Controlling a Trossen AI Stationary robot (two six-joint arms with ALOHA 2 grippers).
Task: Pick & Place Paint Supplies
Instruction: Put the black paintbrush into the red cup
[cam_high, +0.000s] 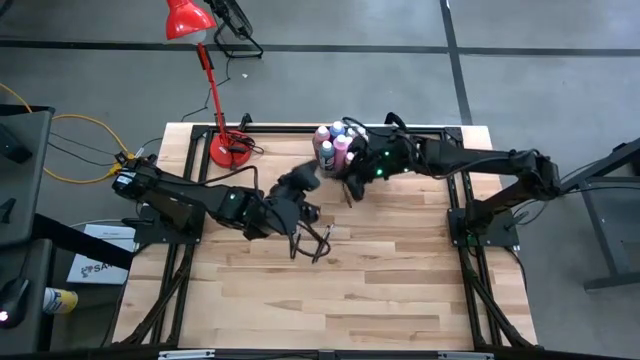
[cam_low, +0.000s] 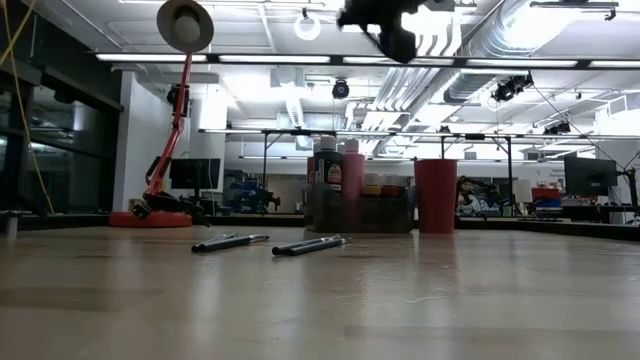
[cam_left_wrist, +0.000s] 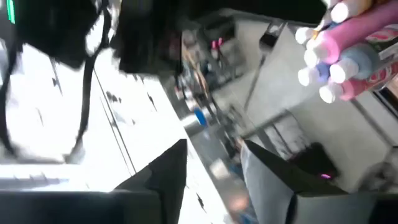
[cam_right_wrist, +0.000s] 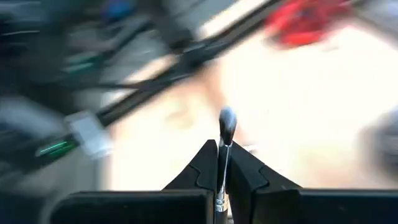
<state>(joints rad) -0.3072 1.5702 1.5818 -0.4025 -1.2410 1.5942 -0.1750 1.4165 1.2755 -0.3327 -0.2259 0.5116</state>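
No text can be read with certainty. A white sheet (cam_high: 92, 262) on the floor left of the table bears large letters that seem to begin "SA", the rest hidden. Labels on the paint bottles (cam_left_wrist: 348, 50) and a dark bottle (cam_low: 332, 175) are too blurred to read.

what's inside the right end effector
A thin brush is pinched between its shut fingers, the tip poking out past them in the right wrist view. The handle below the fingers is mostly hidden, so how far it reaches can't be seen.
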